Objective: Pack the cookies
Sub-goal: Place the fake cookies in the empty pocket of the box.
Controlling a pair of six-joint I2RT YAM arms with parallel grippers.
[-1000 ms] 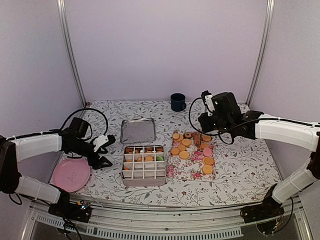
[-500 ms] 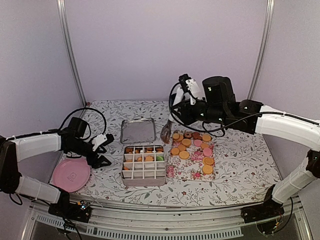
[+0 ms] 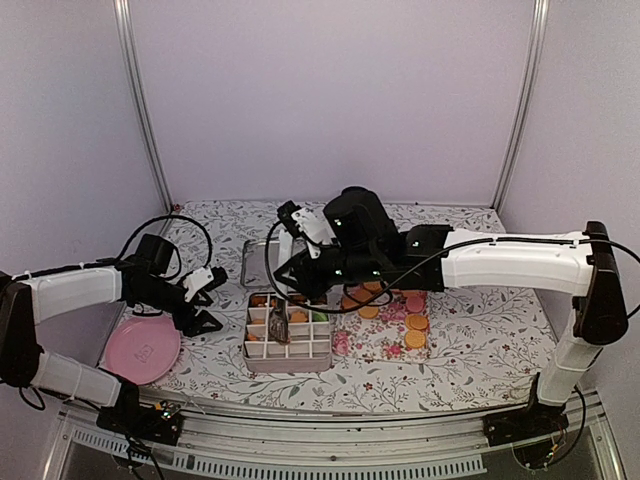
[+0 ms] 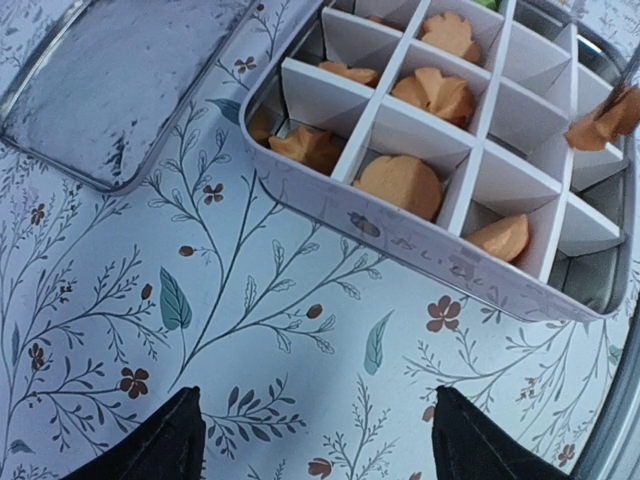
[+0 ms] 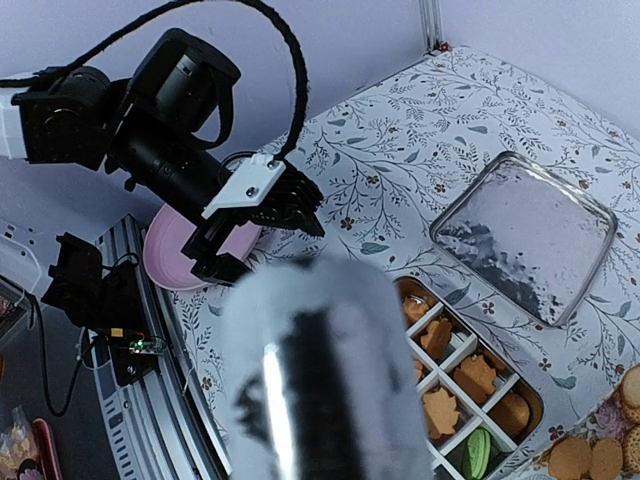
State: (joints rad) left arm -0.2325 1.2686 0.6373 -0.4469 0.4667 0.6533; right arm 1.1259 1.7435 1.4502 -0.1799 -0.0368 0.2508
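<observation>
Bench: floral cloth.
Divided tin: middle of the near edge.
Right gripper: seemingly clamped on a silvery tool, over the tin.
Left gripper: wide, empty, toward the left edge.
Brown cookie: hangs from the tool; centre it over an empty cell, then lower.

No words, numbers or brands can be read anywhere. Faint marks on the tin's near wall and a pale print on the pink plate are too blurred to read.
</observation>
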